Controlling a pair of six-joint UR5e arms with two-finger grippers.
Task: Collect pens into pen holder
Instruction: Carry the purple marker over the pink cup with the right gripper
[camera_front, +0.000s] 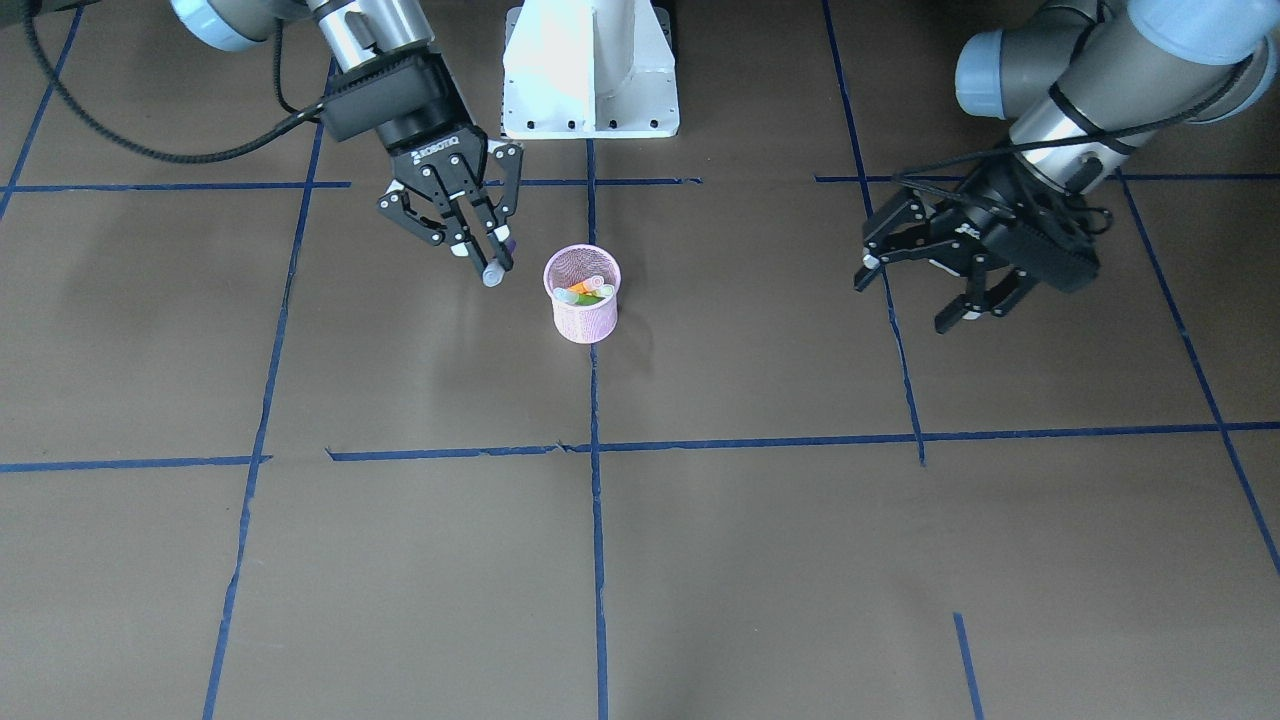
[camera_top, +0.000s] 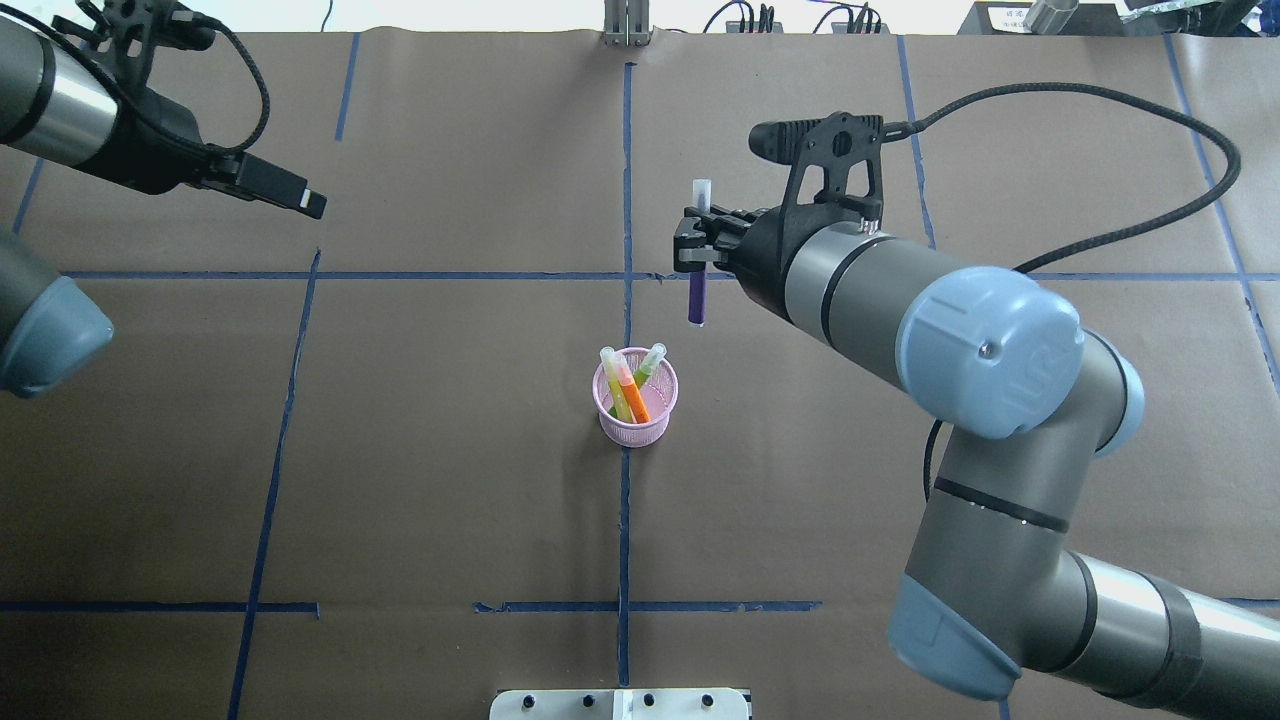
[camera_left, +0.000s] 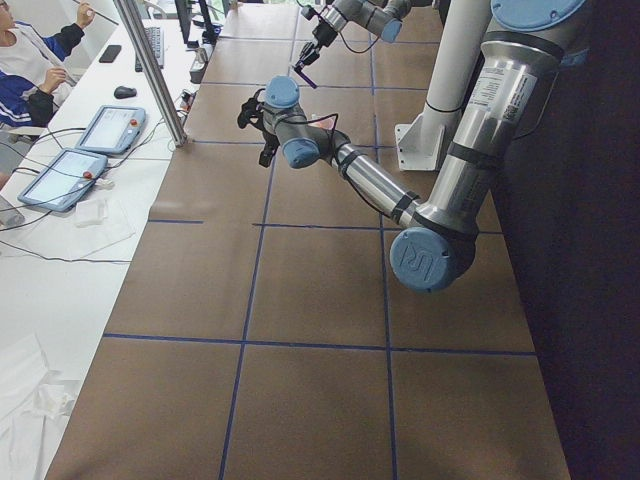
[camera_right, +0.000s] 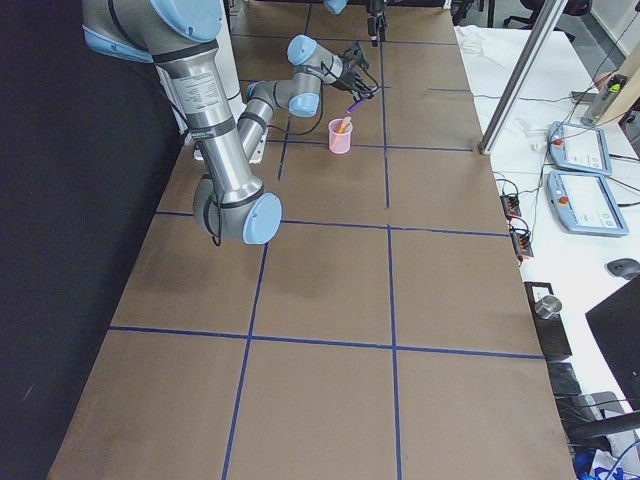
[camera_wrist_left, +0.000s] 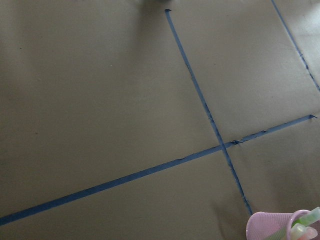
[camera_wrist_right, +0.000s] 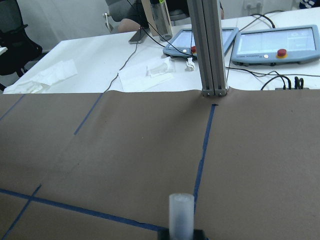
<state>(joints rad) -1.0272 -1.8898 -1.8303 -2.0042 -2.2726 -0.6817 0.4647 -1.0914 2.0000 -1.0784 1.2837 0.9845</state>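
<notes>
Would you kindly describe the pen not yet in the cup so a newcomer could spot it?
Find the right arm reaching over the middle of the brown table. Its gripper is shut on a purple pen, pale cap pointing away from the robot, near the pink mesh pen holder. It is the only purple pen, and the only one outside the holder.

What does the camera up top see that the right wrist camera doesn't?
Only the overhead view shows the small round pink wire-mesh cup with bright pens inside, and the right tool shut on the short purple pen. Only the right wrist view shows the grey touchscreen panels on the white desk. Both show that pen's pale cap and blue tape lines.
</notes>
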